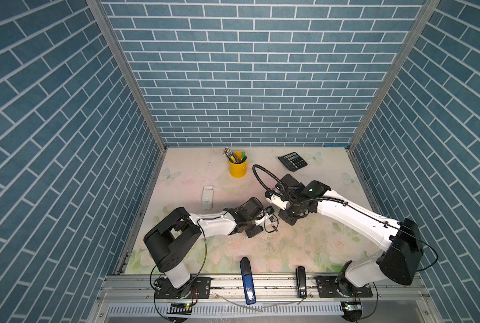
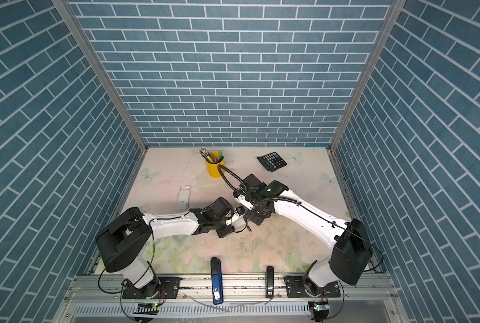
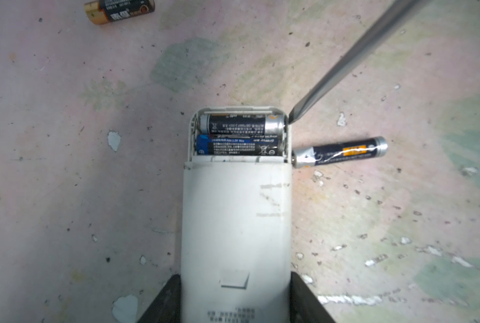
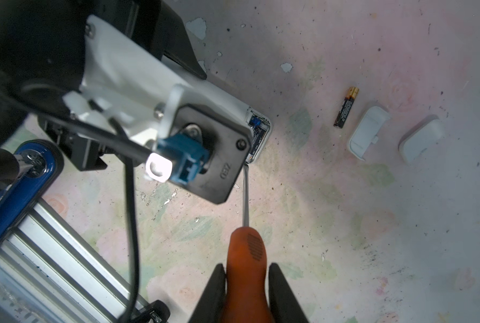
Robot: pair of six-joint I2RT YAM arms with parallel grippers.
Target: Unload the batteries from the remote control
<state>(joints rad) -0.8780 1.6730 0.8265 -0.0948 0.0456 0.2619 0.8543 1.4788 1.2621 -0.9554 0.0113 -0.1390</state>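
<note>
right pincer (image 4: 247, 270) clamping orange screwdriver (image 4: 247, 247), cylindrical batteries (image 3: 241, 125)

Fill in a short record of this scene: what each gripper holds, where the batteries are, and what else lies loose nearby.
Left gripper: shut on white plastic remote control, compartment open
Right gripper: shut on orange-handled steel screwdriver, tip at the compartment's corner
Inside compartment: two dark cylindrical batteries, side by side
Out on floral table: silver-capped battery beside the remote; gold-ended battery farther off
Loose covers: two small white rectangular covers, apart from the remote
</note>
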